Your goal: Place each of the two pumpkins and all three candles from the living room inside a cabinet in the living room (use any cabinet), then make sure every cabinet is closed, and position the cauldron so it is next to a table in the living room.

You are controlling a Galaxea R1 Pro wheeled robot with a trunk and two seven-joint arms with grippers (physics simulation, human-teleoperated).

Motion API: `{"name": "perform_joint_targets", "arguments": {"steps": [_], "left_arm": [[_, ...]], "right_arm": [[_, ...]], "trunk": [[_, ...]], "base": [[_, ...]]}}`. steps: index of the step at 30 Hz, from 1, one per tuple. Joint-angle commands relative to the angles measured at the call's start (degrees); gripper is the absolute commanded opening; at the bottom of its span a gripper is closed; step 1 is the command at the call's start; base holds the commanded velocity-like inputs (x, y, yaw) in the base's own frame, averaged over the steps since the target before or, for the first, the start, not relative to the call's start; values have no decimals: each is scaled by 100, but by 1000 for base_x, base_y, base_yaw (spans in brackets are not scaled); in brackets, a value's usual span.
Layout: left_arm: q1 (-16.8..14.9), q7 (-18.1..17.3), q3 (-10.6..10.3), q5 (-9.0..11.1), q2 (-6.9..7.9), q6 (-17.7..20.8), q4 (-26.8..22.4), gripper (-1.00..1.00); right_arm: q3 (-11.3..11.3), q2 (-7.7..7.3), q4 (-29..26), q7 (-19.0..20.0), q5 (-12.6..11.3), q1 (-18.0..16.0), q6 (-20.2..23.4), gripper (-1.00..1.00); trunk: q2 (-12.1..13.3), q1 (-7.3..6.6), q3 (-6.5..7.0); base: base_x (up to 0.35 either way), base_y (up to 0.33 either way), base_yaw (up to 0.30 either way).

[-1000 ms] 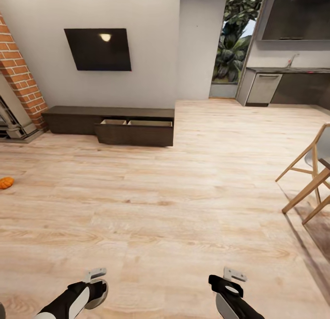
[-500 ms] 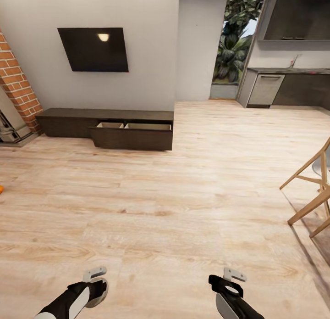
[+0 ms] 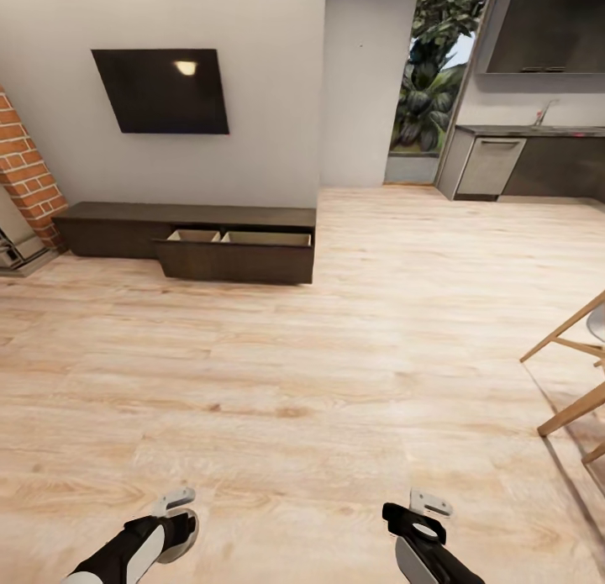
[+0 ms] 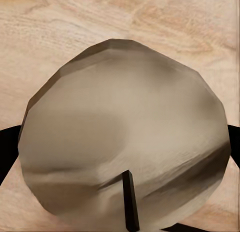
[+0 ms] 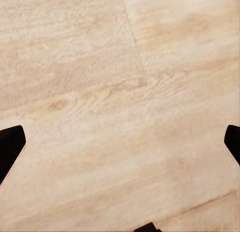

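Observation:
The long dark-brown cabinet [image 3: 109, 224] runs along the far wall, and its right-hand front [image 3: 235, 261] is pulled out, showing pale beige insides. In the left wrist view a grey-beige candle [image 4: 125, 117] with a short dark wick sits between the black fingers [image 4: 7, 147]; my left gripper [image 3: 175, 521] is shut on it, low over the floor. My right gripper [image 3: 423, 517] is open, its fingertips [image 5: 10, 144] wide apart above bare floorboards. The pumpkins, the cauldron and the low table are out of view.
A dark TV [image 3: 160, 90] hangs above the cabinet, with a brick fireplace [image 3: 25, 168] at the left. Wooden chair legs [image 3: 571, 374] stand at the right edge. Grey kitchen units [image 3: 521, 160] and a doorway [image 3: 433, 80] lie beyond. Pale wood floor [image 3: 319, 357] stretches between me and the cabinet.
The whole head view has shifted: the camera has moved forward, so the orange pumpkin at the left edge has left the picture. Both grippers hold the same pose.

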Motion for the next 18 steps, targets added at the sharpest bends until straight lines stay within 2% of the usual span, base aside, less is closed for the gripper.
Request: {"name": "perform_joint_targets", "arguments": {"steps": [1, 7, 18], "left_arm": [[-1, 41, -47, 57, 6, 27, -17, -100], [-1, 41, -47, 57, 6, 26, -17, -100], [-1, 41, -47, 57, 6, 25, -17, -100]], "right_arm": [[48, -9, -13, -49, -23, -4, 33, 100], [48, -9, -14, -49, -23, -4, 33, 100], [48, -9, -12, -49, -23, -4, 33, 100]], "trunk": [[-2, 3, -5], [-2, 3, 3], [-2, 3, 95]], "base": [[321, -90, 0], [321, -90, 0], [321, -90, 0]]}}
